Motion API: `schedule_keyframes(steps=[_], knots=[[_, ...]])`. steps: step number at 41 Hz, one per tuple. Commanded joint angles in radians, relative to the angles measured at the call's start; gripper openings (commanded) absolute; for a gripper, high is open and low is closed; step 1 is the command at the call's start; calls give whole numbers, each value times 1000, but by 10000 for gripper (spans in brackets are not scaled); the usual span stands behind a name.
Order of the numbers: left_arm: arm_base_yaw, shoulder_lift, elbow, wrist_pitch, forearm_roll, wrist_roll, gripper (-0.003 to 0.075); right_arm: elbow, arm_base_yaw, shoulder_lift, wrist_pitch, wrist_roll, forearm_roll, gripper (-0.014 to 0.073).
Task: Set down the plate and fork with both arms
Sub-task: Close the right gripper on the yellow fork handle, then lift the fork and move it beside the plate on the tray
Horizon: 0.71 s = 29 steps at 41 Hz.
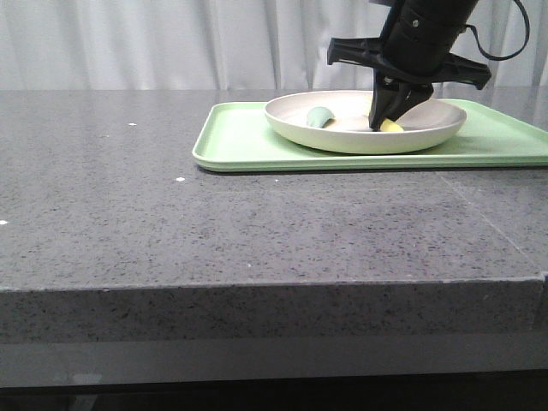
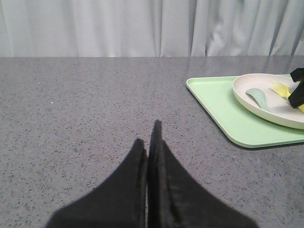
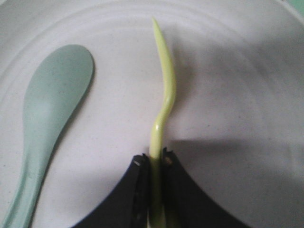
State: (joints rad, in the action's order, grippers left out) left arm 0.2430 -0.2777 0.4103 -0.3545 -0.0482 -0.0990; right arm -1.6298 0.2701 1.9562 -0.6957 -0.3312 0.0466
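Observation:
The cream plate (image 1: 428,128) sits on the light-green tray (image 1: 248,141) at the back right. My right gripper (image 1: 387,124) reaches down into the plate and is shut on the pale-yellow fork (image 3: 164,95), which it grips edge-on by the handle, tines pointing away. In the left wrist view the plate (image 2: 273,107) and the fork's tines (image 2: 280,88) show far off. My left gripper (image 2: 147,142) is shut and empty, over bare tabletop well left of the tray. It does not show in the front view.
A grey-green spoon (image 1: 321,116) lies in the plate beside the fork; it also shows in the right wrist view (image 3: 50,114). The tray (image 2: 223,114) lies on the dark speckled tabletop (image 1: 171,223). A white curtain hangs behind the table.

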Motion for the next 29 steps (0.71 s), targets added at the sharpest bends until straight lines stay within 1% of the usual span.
schedule_keyframes(steps=[1, 9, 18, 25, 29], knots=[[8, -8, 25, 84, 1, -4, -18, -31, -6, -62, 39, 4, -4, 46], [8, -8, 25, 84, 1, -4, -18, -32, -6, -69, 48, 4, -4, -51], [8, -8, 25, 84, 1, -4, -18, -86, -12, -107, 12, 5, -11, -53], [8, -8, 25, 84, 1, -4, -18, -147, -34, -144, -51, 5, -99, -53], [8, -8, 25, 84, 1, -4, -18, -160, -65, -151, -79, 5, -151, -53]])
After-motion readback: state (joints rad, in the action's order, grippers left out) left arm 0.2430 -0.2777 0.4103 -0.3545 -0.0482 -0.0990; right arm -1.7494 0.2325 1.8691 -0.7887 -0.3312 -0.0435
